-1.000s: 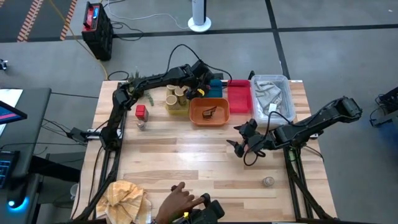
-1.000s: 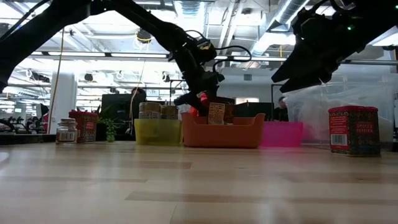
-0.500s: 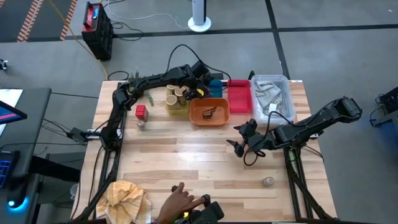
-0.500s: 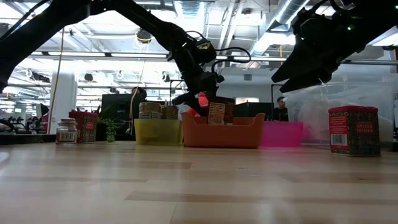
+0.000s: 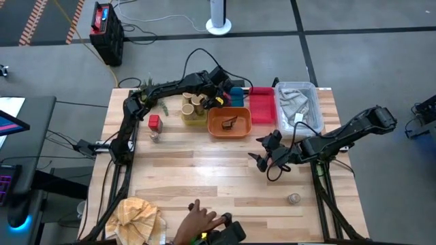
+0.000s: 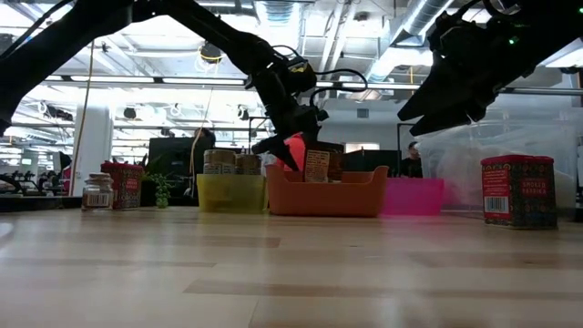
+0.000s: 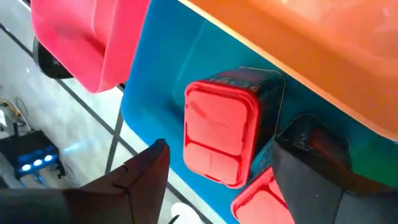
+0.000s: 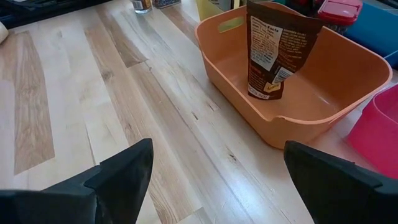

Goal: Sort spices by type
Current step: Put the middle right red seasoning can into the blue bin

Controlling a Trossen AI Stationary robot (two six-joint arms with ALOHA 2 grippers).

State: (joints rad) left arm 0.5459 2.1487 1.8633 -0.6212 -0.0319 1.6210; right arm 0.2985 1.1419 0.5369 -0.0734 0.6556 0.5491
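1. The wooden table (image 5: 204, 170) carries a row of trays along its far side: yellow tray (image 5: 193, 114), orange tray (image 5: 229, 122), blue tray (image 5: 236, 96), pink tray (image 5: 262, 105), then a clear bin (image 5: 298, 107)
2. The left arm reaches across to the blue tray; the left gripper (image 7: 217, 186) hangs over it with fingers partly open, holding nothing
3. The right gripper (image 5: 262, 158) hovers above a red tin near the orange tray, fingers wide apart and empty
4. A brown pouch (image 8: 277, 46) stands upright in the orange tray
5. Tan jars (image 5: 192, 103) sit in the yellow tray
6. A red tin (image 7: 227, 134) lies in the blue tray between the left fingers, a second one just beside it
7. Another red tin (image 5: 154, 122) and a small shaker (image 5: 155, 135) stand on the table's left; a second shaker (image 5: 293, 199) stands near the front right
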